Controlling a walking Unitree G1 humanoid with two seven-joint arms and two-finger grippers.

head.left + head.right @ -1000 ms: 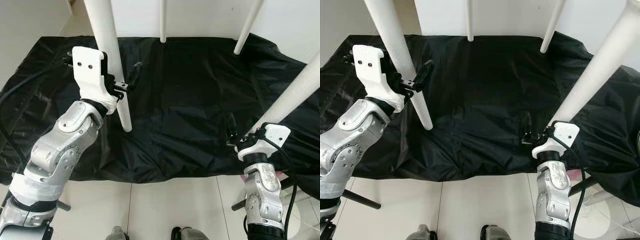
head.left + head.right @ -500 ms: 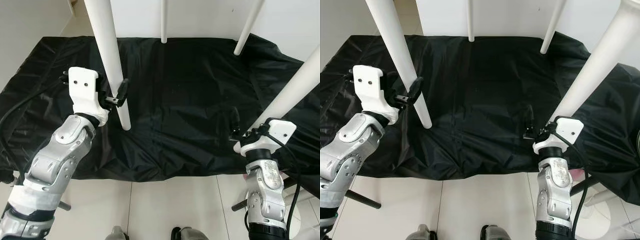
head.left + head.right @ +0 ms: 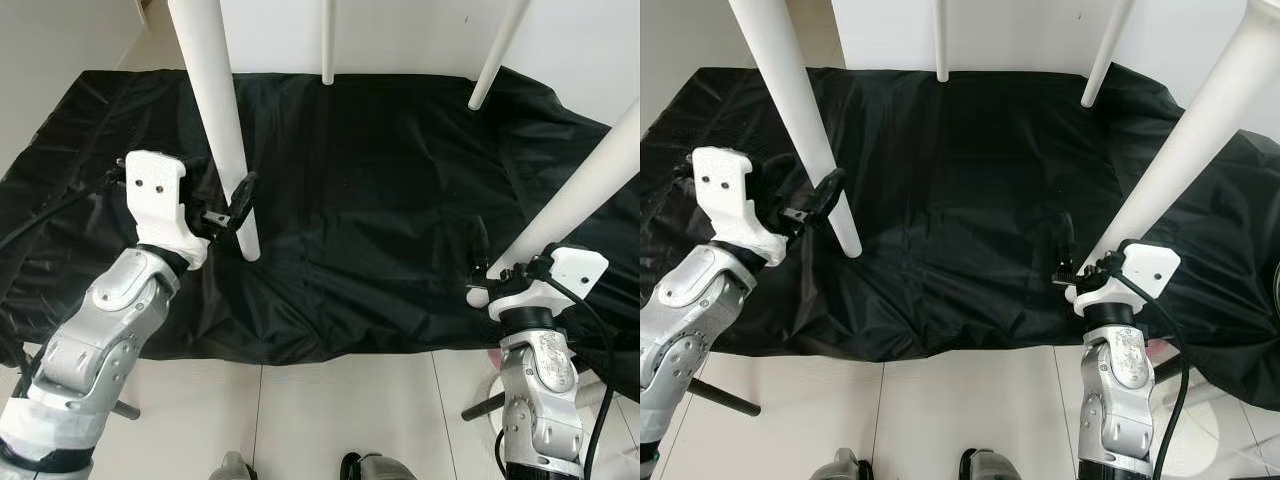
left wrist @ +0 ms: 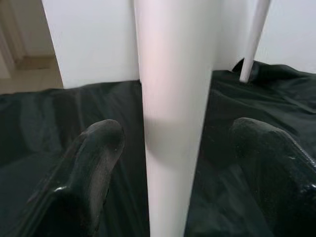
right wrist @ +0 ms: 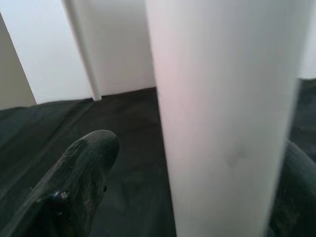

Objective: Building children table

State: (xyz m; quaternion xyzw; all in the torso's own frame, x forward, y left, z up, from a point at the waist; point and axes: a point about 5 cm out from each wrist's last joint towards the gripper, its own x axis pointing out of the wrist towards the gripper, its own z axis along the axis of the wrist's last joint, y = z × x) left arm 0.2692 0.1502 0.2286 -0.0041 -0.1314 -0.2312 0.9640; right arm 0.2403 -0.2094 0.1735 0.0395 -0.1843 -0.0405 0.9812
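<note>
Table legs stand upright on a black sheet [image 3: 380, 180]; four white legs show, with the tabletop out of view above.

Left gripper [image 4: 173, 163]: fingers [image 4: 96, 163] are spread, one on each side of the near-left leg [image 3: 215, 110]. In the left wrist view the leg runs straight up between them with a gap on both sides (no contact). The gripper sits low on the leg, close above its foot.

Right gripper [image 5: 197, 163]: the near-right leg [image 3: 590, 190] lies between its fingers [image 5: 84, 163]. The far finger is partly hidden behind the leg, so contact on that side cannot be told; the near finger stands clearly apart. Judged state: spread, not clamped.

Key relation: each leg's long axis runs across the finger line, nearly vertical on the left, tilted on the right. Each arm is nearest its own leg. Closing the fingers would likely seat a grip without further reach.

Far legs [image 3: 326, 40] are well apart from both grippers.
</note>
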